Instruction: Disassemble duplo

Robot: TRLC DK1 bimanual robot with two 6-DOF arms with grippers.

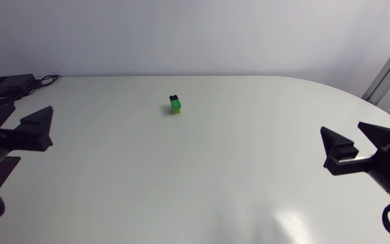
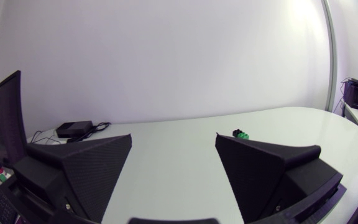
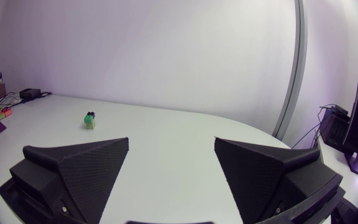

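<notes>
On the table [image 1: 202, 176], the duplo stack [image 1: 175, 104] stood upright, black behind green on top, yellow-green below. Left arm [image 1: 9, 139] sat well left of the stack, right arm [image 1: 381, 159] well right of it. Both jaws were spread wide, holding nothing, well apart from the stack.

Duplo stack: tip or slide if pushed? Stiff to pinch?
The duplo stack looks rigid moulded plastic, so probably stiff under a pinch. It stands taller than wide on a smooth white table, so a high push likely tips it; a low one probably slides it.
</notes>
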